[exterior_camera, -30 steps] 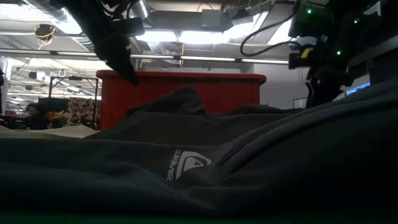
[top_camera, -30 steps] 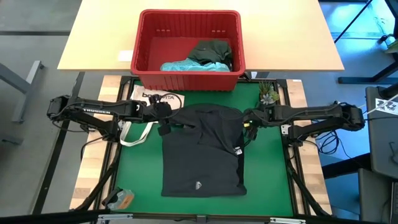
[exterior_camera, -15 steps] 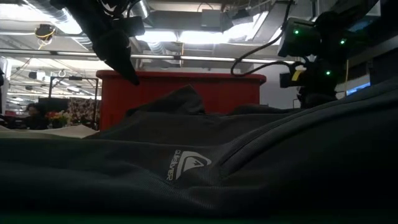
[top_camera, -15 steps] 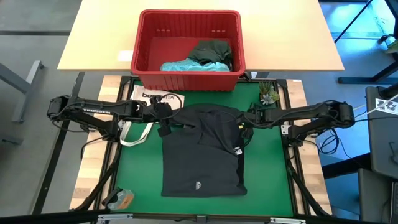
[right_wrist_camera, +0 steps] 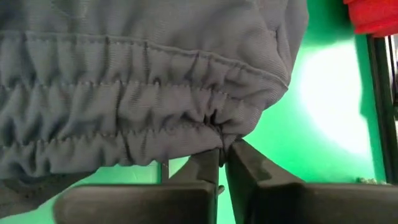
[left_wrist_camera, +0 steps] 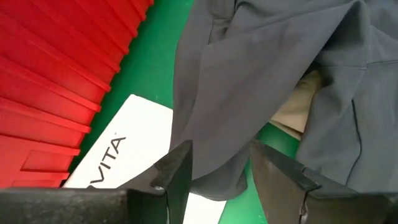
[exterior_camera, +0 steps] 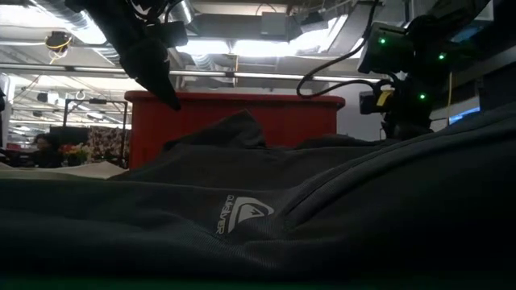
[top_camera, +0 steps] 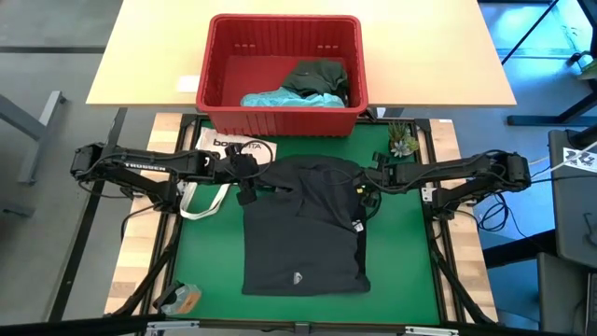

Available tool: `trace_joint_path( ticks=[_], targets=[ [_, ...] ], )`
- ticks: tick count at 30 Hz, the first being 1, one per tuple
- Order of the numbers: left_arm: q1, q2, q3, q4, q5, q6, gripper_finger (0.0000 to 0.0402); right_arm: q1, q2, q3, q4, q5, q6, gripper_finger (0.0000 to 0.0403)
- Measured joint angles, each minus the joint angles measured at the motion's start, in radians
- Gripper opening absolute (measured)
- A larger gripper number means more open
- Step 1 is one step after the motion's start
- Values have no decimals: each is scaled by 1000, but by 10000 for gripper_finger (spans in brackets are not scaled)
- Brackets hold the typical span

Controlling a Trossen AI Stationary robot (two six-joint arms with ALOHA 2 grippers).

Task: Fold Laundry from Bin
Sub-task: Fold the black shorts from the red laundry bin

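The laundry you work on, a dark grey cloth garment, lies spread on the green mat in front of the rectangular red plastic bin, where a light turquoise piece and a dark green piece remain. Your right gripper pinches the gathered edge of the grey garment, its fingers clenched on it. Your left gripper stands with fingers released over the opposite edge, beside the white tote bag.

Right end effector pinched closed; left end effector parted, both low.
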Motion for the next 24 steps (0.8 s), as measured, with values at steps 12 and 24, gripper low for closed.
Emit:
trace_joint_path(
  ticks=[12, 24],
  targets=[
    [0, 0, 0, 0, 0, 0, 156, -82, -3, 1, -39, 307, -123, 12],
    [0, 0, 0, 0, -1, 0, 156, -225, -3, 1, -35, 142, -123, 16]
  ],
)
